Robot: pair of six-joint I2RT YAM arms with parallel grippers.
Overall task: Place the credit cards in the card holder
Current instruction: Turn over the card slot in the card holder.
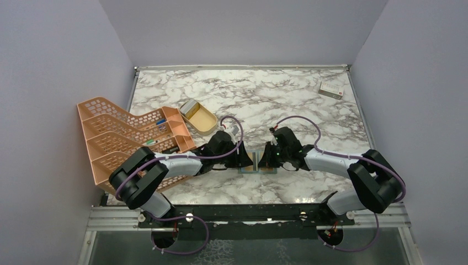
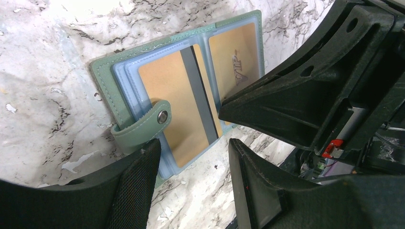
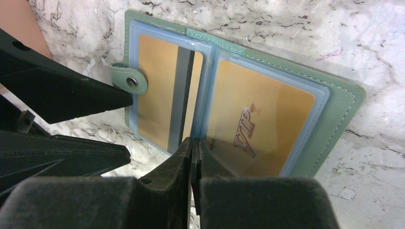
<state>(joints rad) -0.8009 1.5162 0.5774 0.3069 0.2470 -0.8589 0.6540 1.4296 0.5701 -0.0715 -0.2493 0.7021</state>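
**Entry:** card holder (image 1: 257,164), lower centre of the overhead view, lying open and flat on the marbled tabletop (image 1: 265,99), between the two arms.
- Outer of grey-green, stitched, leather-like material.
- Inner sleeves of pale blue clear plastic.
- Snap tab (image 3: 129,80) with a metal stud, folded over the left-hand page.

**Contents:** two credit cards (image 3: 260,119), thin, stiff, tan-gold and glossy.
- VIP card under the right-hand sleeve, lettering uppermost.
- Striped card (image 3: 157,90) in the left-hand sleeve beside the spine, grey magnetic band showing.
- Full seating of the striped card not determinable. Dark inner edge possibly proud of the pocket.

**Tools:**
- State of left tool (image 2: 191,167): jaws wide apart, holding nothing, poised at the tab edge of the holder.
- State of right tool (image 3: 192,145): jaws pressed together with nothing between, tips at the near edge of the striped card by the spine.

**Step in hand, by judgement:** late stage, nudging the striped card home with closed tips.

**Next move, likely:** a short, light push along the pocket, with the holder steadied against sliding on the smooth stone.
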